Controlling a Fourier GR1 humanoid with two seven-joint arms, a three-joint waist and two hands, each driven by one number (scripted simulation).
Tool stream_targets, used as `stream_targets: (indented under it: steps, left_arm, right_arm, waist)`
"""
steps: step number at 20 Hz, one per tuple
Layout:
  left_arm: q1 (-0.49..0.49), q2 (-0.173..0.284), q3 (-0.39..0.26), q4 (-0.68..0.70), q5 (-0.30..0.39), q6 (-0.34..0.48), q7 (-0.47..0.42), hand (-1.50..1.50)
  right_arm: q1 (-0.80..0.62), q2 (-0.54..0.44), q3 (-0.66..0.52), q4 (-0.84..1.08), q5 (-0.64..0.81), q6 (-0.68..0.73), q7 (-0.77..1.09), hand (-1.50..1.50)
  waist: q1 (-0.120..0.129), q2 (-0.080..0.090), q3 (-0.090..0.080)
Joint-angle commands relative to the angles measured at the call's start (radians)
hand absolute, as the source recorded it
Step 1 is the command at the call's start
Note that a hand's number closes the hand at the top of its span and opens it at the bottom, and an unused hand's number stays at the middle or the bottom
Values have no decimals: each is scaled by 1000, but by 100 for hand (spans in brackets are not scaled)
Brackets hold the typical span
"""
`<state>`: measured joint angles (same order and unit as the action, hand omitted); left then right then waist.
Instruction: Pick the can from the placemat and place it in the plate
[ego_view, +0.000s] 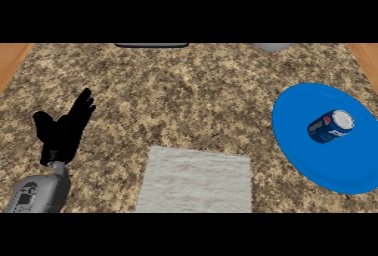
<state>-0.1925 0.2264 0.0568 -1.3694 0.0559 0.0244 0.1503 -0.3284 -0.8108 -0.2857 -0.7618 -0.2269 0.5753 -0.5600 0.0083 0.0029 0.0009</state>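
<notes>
A blue can (330, 126) with a white top stands upright on the blue plate (310, 160) at the right of the counter. The pale grey placemat (196, 180) lies near the front middle with nothing on it. My left hand (65, 129) rests open at the left, fingers up, far from the can and the plate. My right hand shows nowhere in the head view.
The counter top is speckled brown stone with wooden strips at both sides. A dark flat object (151, 45) and a grey rounded object (272, 47) peek in at the far edge.
</notes>
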Motion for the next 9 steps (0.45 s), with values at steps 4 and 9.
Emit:
stream_targets:
  steps: [4,9]
  left_arm:
    - [-16,-1,9,32,-5,-21,-6,0]
    - [24,-2,17,-52,10,-22,11,0]
  right_arm:
    - [-54,-88,-3,231,105,101,-211,-150]
    - [-43,-105,27,308,162,85,-286,-150]
  waist:
    - [5,3,1]
    - [14,4,3]
